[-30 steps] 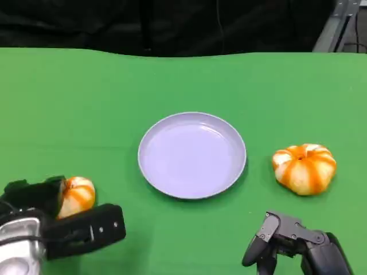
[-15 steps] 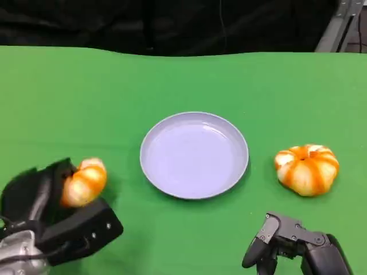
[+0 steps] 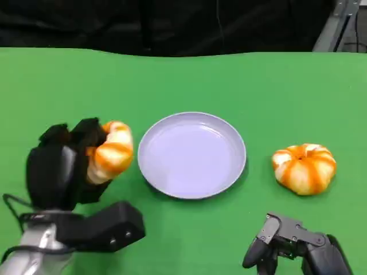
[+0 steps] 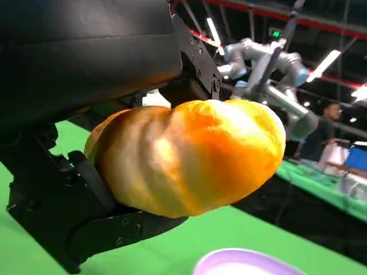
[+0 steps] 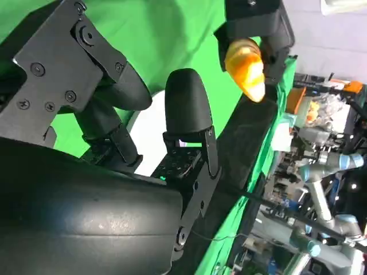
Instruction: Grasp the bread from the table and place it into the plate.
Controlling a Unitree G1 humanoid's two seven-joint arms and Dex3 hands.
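My left hand [image 3: 66, 166] holds an orange-and-cream striped bread [image 3: 110, 151] lifted above the green table, just left of the lilac plate [image 3: 192, 154]. The left wrist view has the bread [image 4: 189, 154] clasped between black fingers [image 4: 103, 229], with the plate's rim [image 4: 246, 264] below it. From the right wrist view, the bread [image 5: 245, 69] appears far off in the left hand. My right hand [image 3: 298, 243] hovers above the table at the front right, fingers apart, holding nothing. A second striped bread [image 3: 304, 168] lies on the table right of the plate.
The green table cloth [image 3: 183, 80] ends at a dark back edge. A grey stand [image 3: 338, 26] is at the far right corner. Other robot arms [image 4: 269, 63] and a person [image 4: 321, 132] are visible beyond the table.
My left hand has risen off the table with the bread and carried it up and to the right, toward the plate's left rim. The right hand has stayed put.
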